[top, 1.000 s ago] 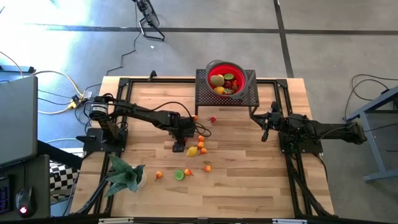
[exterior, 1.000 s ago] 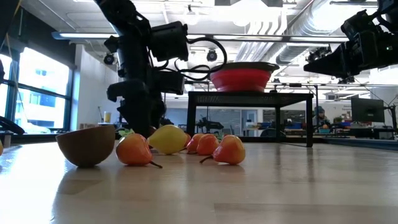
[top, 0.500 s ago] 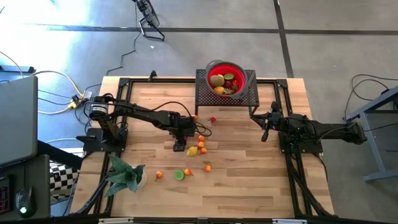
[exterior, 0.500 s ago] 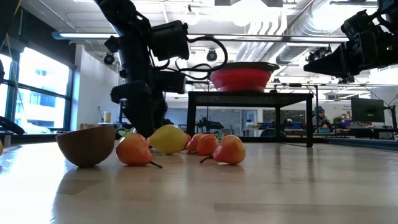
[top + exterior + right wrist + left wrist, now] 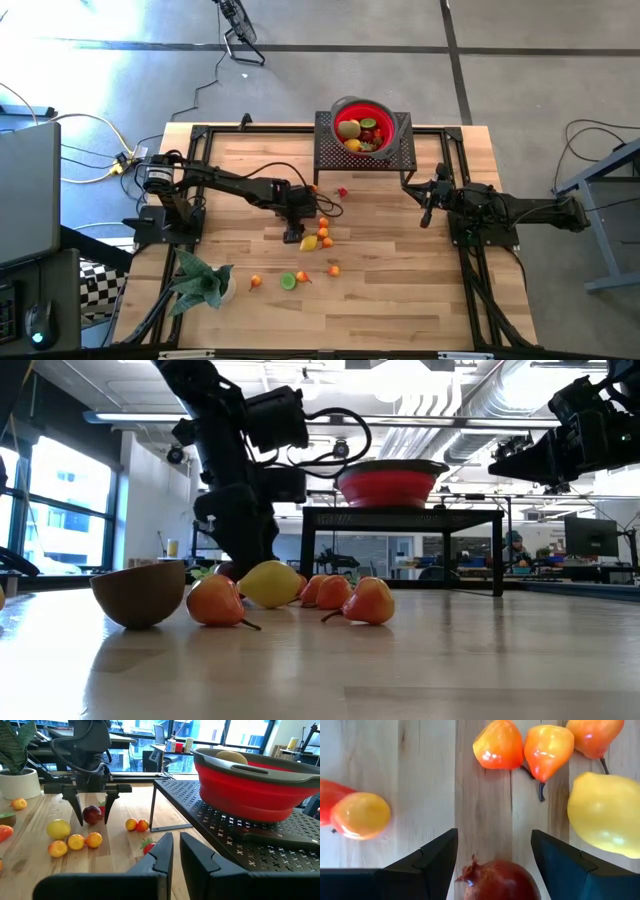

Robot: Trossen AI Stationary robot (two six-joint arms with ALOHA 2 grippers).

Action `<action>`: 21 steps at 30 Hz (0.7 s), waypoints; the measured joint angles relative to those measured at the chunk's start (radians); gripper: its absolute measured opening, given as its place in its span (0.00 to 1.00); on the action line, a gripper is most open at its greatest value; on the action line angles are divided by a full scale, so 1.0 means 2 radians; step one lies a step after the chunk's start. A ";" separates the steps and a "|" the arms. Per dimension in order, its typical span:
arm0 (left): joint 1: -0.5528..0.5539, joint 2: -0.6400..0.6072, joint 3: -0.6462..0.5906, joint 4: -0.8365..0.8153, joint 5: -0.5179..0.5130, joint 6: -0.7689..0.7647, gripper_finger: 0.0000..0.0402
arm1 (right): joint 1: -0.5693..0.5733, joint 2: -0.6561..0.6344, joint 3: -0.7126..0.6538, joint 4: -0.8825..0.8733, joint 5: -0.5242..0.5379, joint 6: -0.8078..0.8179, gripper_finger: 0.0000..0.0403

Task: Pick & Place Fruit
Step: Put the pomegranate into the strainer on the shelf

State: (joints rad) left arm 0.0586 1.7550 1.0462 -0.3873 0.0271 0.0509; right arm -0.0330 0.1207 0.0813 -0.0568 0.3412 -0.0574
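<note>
My left gripper (image 5: 293, 232) stands open near the table's middle, pointing steeply down. A dark-red fruit (image 5: 497, 881) lies on the wood between its fingers (image 5: 78, 810); in the right wrist view a gap shows on each side of it (image 5: 92, 814). A yellow lemon (image 5: 605, 815) and small orange fruits (image 5: 499, 746) lie just beyond on the table. More fruit is scattered nearer the front: a kiwi half (image 5: 288, 281) and an orange fruit (image 5: 333, 270). My right gripper (image 5: 425, 215) waits shut at the right, held level above the table.
A red bowl (image 5: 362, 128) with fruit in it sits on a black perforated stand (image 5: 335, 155) at the far edge. A strawberry (image 5: 342, 192) lies in front of the stand. A potted green plant (image 5: 200, 280) stands at the near left. A brown kiwi half (image 5: 138, 595) lies near the front.
My left gripper has tipped at the wrist, and its fingers have swung a little toward the table's right, closer to the yellow lemon. The gap between them looks the same. The fruits have stayed where they were.
</note>
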 joint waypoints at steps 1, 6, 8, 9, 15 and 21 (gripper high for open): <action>0.000 0.000 0.000 -0.002 0.004 -0.005 0.61 | 0.000 0.000 0.000 0.000 0.000 0.000 0.07; 0.000 0.000 0.000 -0.011 0.032 -0.017 0.61 | 0.000 0.000 0.000 0.000 0.000 0.000 0.07; 0.000 0.000 0.000 -0.023 0.036 -0.018 0.61 | 0.000 0.000 0.000 0.000 0.000 0.000 0.07; 0.000 0.000 0.000 -0.030 0.036 -0.021 0.61 | 0.000 0.000 0.000 0.000 0.000 0.000 0.07; 0.000 0.000 0.000 -0.044 0.036 -0.041 0.61 | 0.000 0.000 0.000 0.000 0.000 0.000 0.07; 0.000 0.000 0.000 -0.041 0.034 -0.052 0.61 | 0.000 0.000 0.000 0.000 0.000 0.000 0.07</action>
State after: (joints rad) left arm 0.0586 1.7550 1.0462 -0.4695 0.0948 -0.0526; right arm -0.0330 0.1207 0.0814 -0.0566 0.3412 -0.0575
